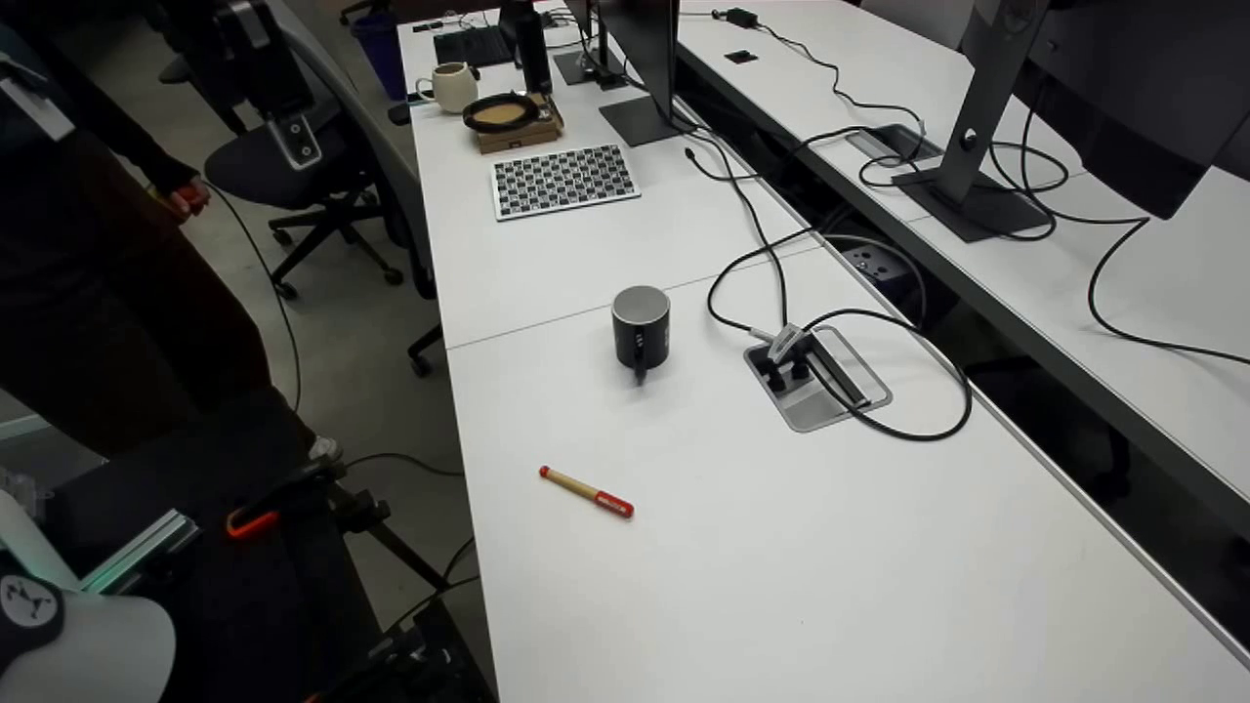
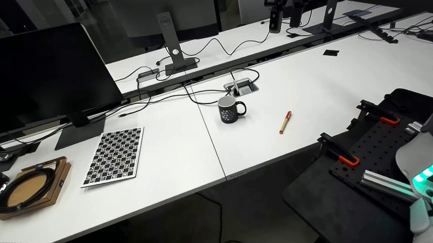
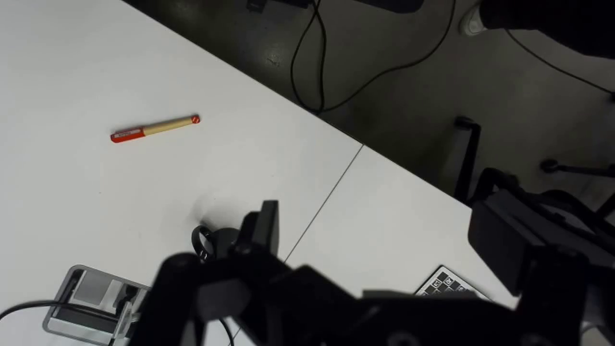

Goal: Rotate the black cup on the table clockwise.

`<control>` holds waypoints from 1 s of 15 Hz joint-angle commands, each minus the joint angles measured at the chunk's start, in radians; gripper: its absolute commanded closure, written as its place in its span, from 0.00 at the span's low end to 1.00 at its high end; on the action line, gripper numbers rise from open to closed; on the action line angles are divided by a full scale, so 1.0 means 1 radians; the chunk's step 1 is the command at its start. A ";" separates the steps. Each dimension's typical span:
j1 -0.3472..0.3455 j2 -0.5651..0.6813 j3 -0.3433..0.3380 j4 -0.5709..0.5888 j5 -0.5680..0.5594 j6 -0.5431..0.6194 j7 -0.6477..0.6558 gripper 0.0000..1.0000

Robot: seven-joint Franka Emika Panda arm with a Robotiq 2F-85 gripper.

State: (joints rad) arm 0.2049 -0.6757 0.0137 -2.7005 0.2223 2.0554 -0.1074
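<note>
Counter point(image 1: 781, 576), long and white, carries a job that looks not begun, though a finished turn would leave no mark to prove me wrong; a small code on its front edge point(image 2: 236, 175), lower middle of an exterior view, is too fine to read for certain. Robot arm point(image 2: 425, 151), right edge of the frame: FRA can be read before the word is cut off. A monitor point(image 2: 187, 17), upper middle, has DELL ringed on its stand point(image 2: 171, 38). The tool point(image 3: 382, 233) hangs near the top of both exterior views, well apart from the black cup point(image 2: 228, 111), its jaws spread wide and holding nothing. That cup stands upright mid-frame, pale hexagons on its side, handle point(image 2: 244, 107) toward the frame's right; grasp and clockwise turn both appear left to do. Smallest, right of it, a marker point(image 2: 285, 122) bears cap print I can't make out.
</note>
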 commanded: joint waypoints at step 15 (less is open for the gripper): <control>-0.074 0.065 0.129 -0.011 -0.037 0.259 0.213 0.00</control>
State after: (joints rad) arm 0.1601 -0.6544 0.0827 -2.7034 0.2232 2.2136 0.0372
